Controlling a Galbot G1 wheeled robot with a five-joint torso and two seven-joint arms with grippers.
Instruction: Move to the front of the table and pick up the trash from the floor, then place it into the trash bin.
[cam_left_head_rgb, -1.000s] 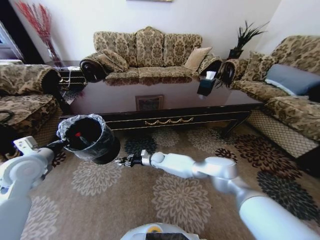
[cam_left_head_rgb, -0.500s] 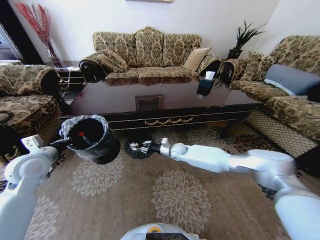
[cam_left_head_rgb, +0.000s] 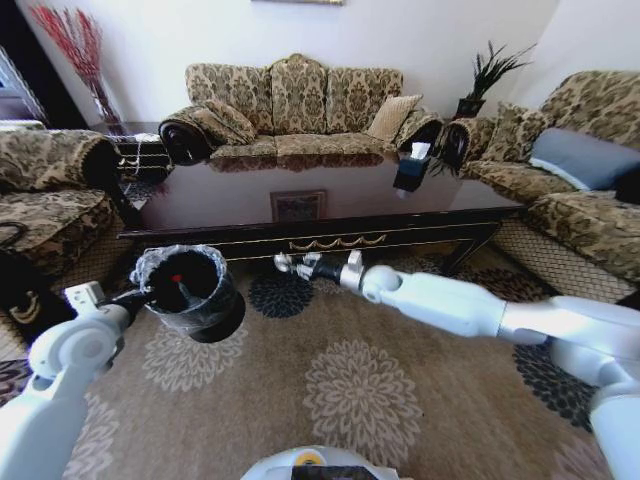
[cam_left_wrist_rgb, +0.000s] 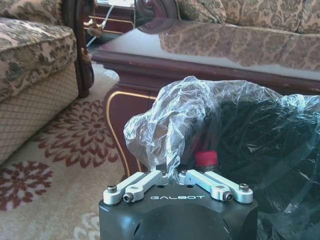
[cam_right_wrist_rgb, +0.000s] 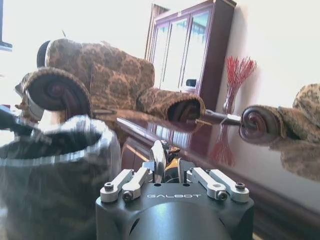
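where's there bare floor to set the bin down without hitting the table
Open carpet lies between the robot and the table, mostly below the right gripper. It is crowded near the table's front edge: the left gripper holds the trash bin up there, and the right gripper, pinching a small silvery piece, sits beside the bin.

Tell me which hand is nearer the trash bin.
Left. The left hand grips the trash bin at its rim; the right hand hovers apart beside it, near the table.
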